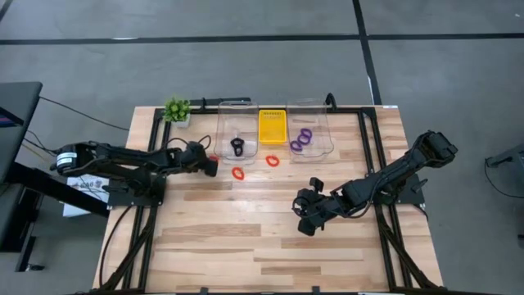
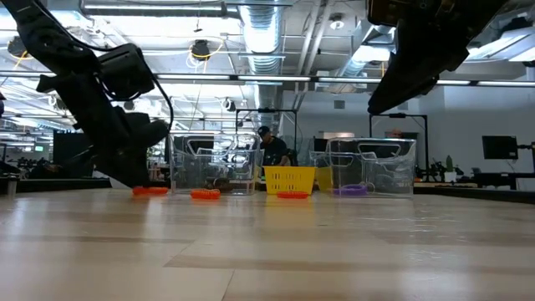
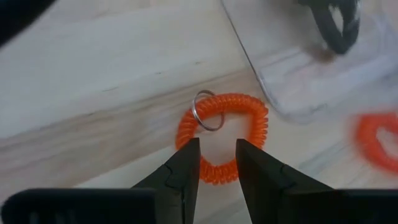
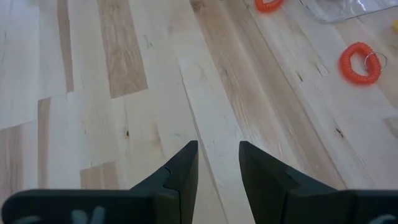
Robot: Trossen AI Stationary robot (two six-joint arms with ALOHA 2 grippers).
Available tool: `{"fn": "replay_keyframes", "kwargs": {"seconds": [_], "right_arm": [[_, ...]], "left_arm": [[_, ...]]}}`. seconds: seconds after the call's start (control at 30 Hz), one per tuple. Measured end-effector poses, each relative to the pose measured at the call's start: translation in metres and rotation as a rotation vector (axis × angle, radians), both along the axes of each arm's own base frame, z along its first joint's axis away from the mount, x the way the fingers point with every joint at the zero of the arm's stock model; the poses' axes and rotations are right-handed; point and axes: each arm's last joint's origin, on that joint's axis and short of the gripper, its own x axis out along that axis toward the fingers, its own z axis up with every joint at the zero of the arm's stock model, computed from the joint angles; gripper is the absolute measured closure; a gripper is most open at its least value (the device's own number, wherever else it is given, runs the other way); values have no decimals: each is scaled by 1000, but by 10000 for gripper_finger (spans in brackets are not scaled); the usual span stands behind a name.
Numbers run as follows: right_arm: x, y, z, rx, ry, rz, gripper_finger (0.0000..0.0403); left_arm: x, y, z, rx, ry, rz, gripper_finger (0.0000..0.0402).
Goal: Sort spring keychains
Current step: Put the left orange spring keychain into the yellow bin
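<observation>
Orange keychain (image 3: 222, 140) is lying flat just ahead of your left gripper (image 3: 217, 163), whose jaws are standing open, empty.

High view straight down on tabletop (image 1: 270, 238), low view level across it, wrists close; all share orange keychains (image 1: 238, 174).

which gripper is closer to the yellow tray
Left. The left gripper sits by the clear container, a short way left of and in front of the yellow tray. The right gripper is farther, out on the open tabletop nearer the front edge.
</observation>
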Motion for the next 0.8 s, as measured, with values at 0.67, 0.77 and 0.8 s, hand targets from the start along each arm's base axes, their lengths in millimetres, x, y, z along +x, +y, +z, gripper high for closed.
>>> {"fn": "replay_keyframes", "kwargs": {"seconds": [0.67, 0.77, 0.8], "right_arm": [[-1, -1, -1, -9, 18, -1, 296], [-1, -3, -2, -12, 25, -8, 296], [-1, -3, -2, -14, 28, -9, 296]], "left_arm": [[-1, -24, -3, -48, 93, -282, 298], [0, -34, -2, -69, 78, -327, 298], [0, -38, -2, -74, 74, -347, 298]]}}
